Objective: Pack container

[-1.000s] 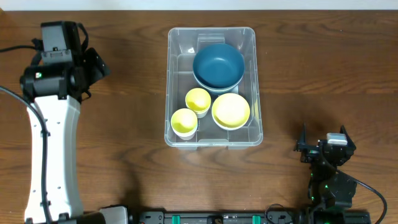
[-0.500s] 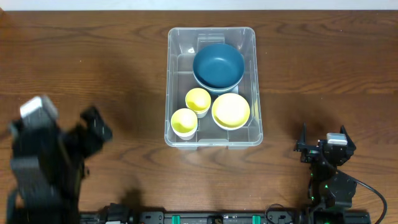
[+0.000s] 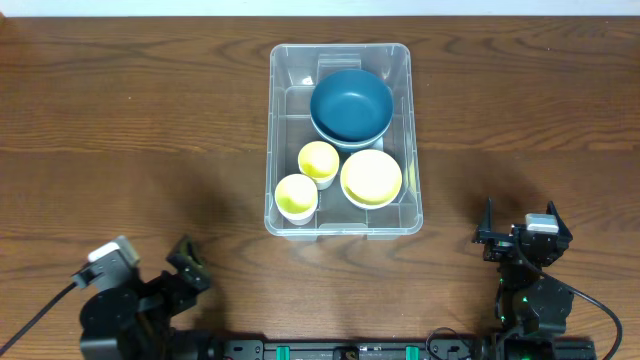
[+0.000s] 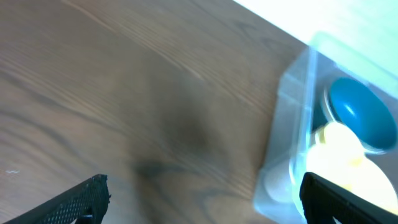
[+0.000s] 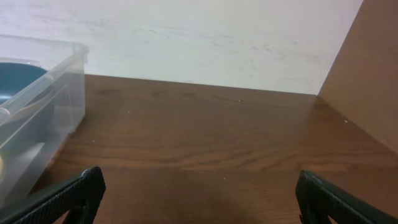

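**A:** Where is the container?

**B:** The container (image 3: 272, 150) stands on the worktop (image 3: 140, 120), in the upper middle of the overhead view. Inside it, a blue bowl (image 3: 351, 105) sits at the top end. A big yellow bowl (image 3: 371, 178) is below it on the right. A small yellow cup (image 3: 318, 160) and a second small yellow cup (image 3: 296, 197) are just beside each other on the left.

**A:** And the pincers?

**B:** The left pincer (image 4: 204, 186) is at the lower left of the overhead view and the right pincer (image 3: 522, 235) is at the lower right. Both are spread wide and hold nothing. Both are well apart from the container.

**A:** So which step is it?

**B:** I see nothing loose on the worktop, so I judge the packing is about finished and the arms are parking.

**A:** How to do that well?

**B:** Move near the bottom edge only, and do not sweep toward the clear wall, because a light bin slides easily. If one more thing must go in, come from above into the free strip left of the blue bowl, and do not push the cups.
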Available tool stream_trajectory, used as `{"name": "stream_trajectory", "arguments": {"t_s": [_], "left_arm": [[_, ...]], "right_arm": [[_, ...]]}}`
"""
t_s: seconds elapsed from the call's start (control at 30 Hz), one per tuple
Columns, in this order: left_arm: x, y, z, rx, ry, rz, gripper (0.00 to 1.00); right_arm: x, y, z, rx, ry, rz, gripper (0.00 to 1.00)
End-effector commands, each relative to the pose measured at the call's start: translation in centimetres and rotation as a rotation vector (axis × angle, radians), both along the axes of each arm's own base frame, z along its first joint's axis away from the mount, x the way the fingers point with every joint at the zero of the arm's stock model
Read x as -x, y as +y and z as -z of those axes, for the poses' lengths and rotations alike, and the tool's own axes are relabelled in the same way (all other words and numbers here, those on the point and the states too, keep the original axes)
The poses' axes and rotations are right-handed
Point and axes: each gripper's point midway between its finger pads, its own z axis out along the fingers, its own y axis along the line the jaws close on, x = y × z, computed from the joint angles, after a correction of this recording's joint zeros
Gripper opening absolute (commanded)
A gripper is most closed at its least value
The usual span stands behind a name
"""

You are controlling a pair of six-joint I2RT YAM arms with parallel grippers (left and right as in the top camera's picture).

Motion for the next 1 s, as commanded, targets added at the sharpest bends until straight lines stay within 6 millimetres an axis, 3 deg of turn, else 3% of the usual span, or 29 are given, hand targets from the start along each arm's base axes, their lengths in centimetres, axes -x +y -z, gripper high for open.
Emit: {"name": "stream_trajectory", "arguments": {"t_s": [0.0, 0.1, 0.23, 0.6, 0.73, 0.83, 0.97], "left_arm": [[-0.8, -1.6, 1.6, 0.147, -0.012, 0.015, 0.98], [-2.3, -1.5, 2.5, 0.185, -0.042, -0.012, 0.98], [-4.0, 0.2, 4.7, 0.123, -0.056, -0.087, 0.98], [-5.1, 4.9, 10.4, -0.025, -0.034, -0.325, 0.98], [-4.8, 4.6, 11.3, -0.019, 0.002, -0.308, 0.98], [-5.7, 3.9, 10.5, -0.05, -0.029, -0.231, 0.98], [-8.0, -1.5, 8.2, -0.089, -0.133, 0.165, 0.98]], "right_arm": [[0.1, -0.4, 0.2, -0.012, 0.004, 0.02, 0.99], [0.1, -0.4, 0.2, -0.012, 0.004, 0.02, 0.99], [0.1, -0.4, 0.2, -0.012, 0.004, 0.02, 0.99], [0.1, -0.4, 0.2, -0.012, 0.004, 0.02, 0.99], [0.1, -0.4, 0.2, -0.012, 0.004, 0.02, 0.99], [0.1, -0.4, 0.2, -0.012, 0.004, 0.02, 0.99], [0.1, -0.4, 0.2, -0.012, 0.004, 0.02, 0.99]]}}
